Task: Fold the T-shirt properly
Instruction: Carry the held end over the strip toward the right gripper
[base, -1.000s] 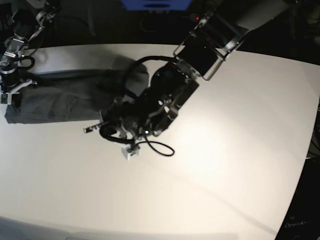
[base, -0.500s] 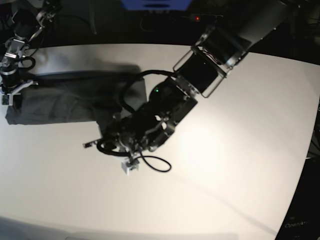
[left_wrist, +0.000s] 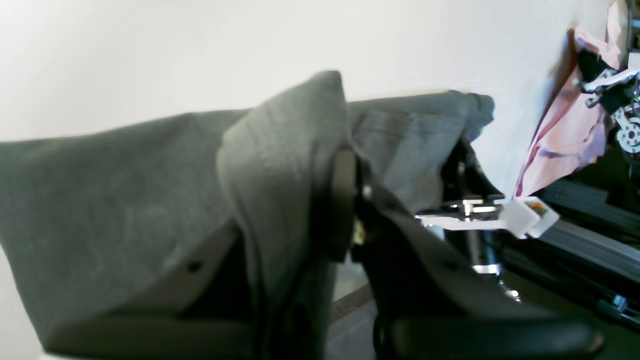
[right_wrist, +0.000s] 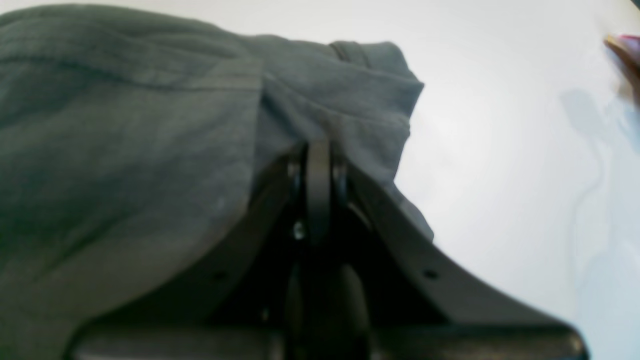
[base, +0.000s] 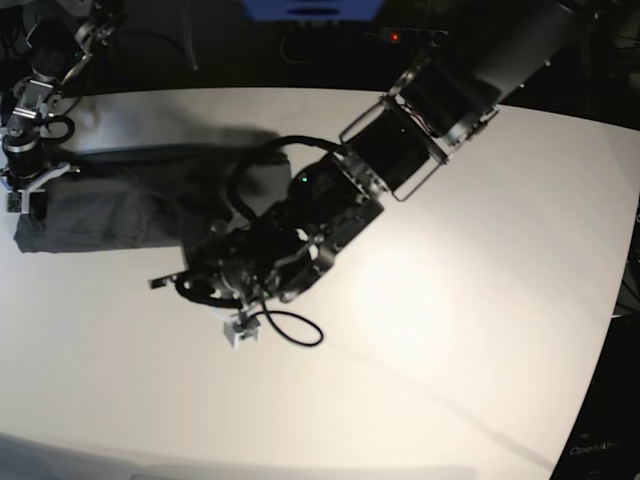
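The dark grey T-shirt (base: 120, 205) lies wrinkled across the left part of the white table (base: 450, 300). My left gripper (base: 195, 275) comes in from the upper right and sits at the shirt's near right edge. In the left wrist view it (left_wrist: 345, 200) is shut on a raised fold of the T-shirt (left_wrist: 125, 210). My right gripper (base: 25, 200) is at the shirt's far left end. The right wrist view shows it (right_wrist: 318, 165) shut on a bunched edge of the T-shirt (right_wrist: 125, 125).
The left arm's black body (base: 400, 150) crosses the table's middle and hides part of the shirt. A loose cable loop (base: 295, 330) hangs under its wrist. A pink crumpled thing (left_wrist: 570, 135) shows beyond the table edge. Bare table spreads to the right and front.
My left gripper has moved left and toward the table's front, pulling the shirt's right edge with it. The right gripper stays almost where it was at the left end.
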